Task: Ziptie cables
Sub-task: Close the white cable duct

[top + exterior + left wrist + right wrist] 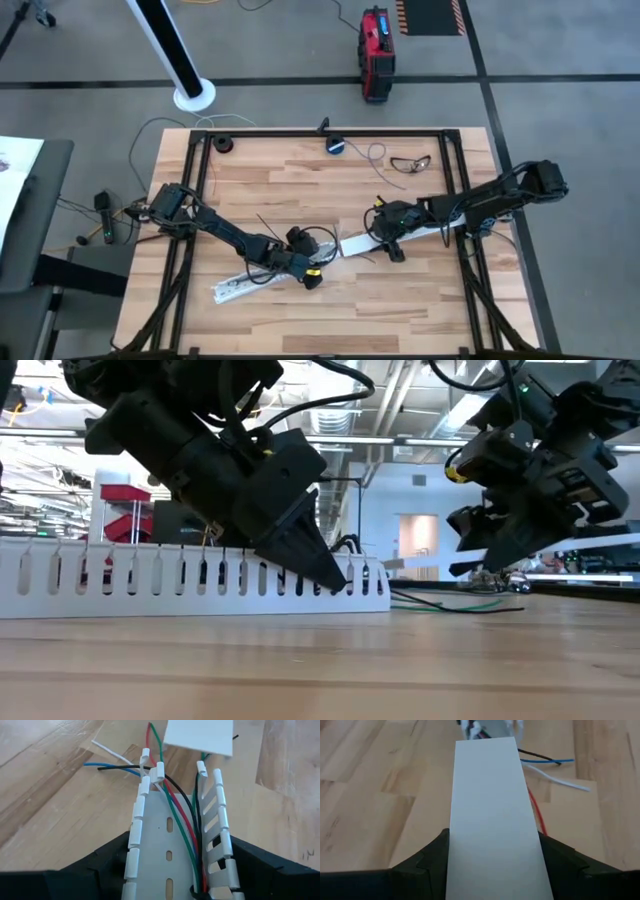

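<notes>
A white slotted duct (167, 827) lies on the table in front of the left arm, its open side up. The cables (182, 815), thin red, green, black, blue and white wires, run along inside it and spill out of its far end onto the wood (547, 761). My left gripper (308, 274) is shut on the duct's end. A flat white strip (492, 800) sits in my right gripper (386, 240), and its free end reaches to just short of the duct's end (200, 735). My left gripper pinches the duct across its width, one finger on each slotted side wall (131, 857), near the end where the cables come out. The fingers (318, 560) slant down from the table's left. The duct rests on the table (150, 575). My right gripper pinches the flat strip by its two long edges (454, 845), the fingers lying across it. The strip runs on forward toward the duct and back under the arm (440, 228). In the low view it sits tilted, above the table (560, 550).
At the far edge sit a small round blue-black device (335, 146) with a pale cord, a dark loop-shaped thing (410, 162) and a black knob (222, 145). Bare wood (400, 310) lies along the near edge. A red case (377, 52) stands on the floor beyond.
</notes>
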`<action>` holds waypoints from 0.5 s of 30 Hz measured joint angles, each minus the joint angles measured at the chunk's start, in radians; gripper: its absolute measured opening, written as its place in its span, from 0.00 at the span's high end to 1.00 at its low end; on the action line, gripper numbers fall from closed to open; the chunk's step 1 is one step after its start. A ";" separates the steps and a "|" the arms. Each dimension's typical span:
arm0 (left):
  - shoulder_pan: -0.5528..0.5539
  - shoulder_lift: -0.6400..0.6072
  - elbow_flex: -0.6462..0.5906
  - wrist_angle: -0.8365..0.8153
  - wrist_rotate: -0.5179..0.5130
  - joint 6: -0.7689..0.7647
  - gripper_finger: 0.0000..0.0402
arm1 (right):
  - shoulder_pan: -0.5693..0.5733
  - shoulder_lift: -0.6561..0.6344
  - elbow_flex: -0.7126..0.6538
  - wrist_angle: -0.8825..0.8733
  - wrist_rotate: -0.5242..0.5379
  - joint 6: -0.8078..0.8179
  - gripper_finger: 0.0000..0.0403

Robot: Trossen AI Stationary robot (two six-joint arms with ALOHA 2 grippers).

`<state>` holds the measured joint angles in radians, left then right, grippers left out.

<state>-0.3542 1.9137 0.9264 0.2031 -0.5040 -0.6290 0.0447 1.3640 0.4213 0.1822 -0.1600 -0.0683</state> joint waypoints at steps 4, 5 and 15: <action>0.000 0.000 0.000 0.029 0.026 0.031 0.34 | -0.013 -0.001 0.000 0.014 0.000 -0.018 0.45; 0.000 0.000 0.000 0.028 0.031 0.031 0.34 | -0.016 -0.001 0.000 0.021 0.000 -0.019 0.45; 0.000 0.000 0.000 0.020 0.028 0.031 0.34 | 0.011 -0.002 0.011 0.037 0.000 -0.020 0.45</action>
<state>-0.3542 1.9137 0.9264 0.2226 -0.4756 -0.5980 0.0553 1.3624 0.4324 0.2191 -0.1600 -0.0879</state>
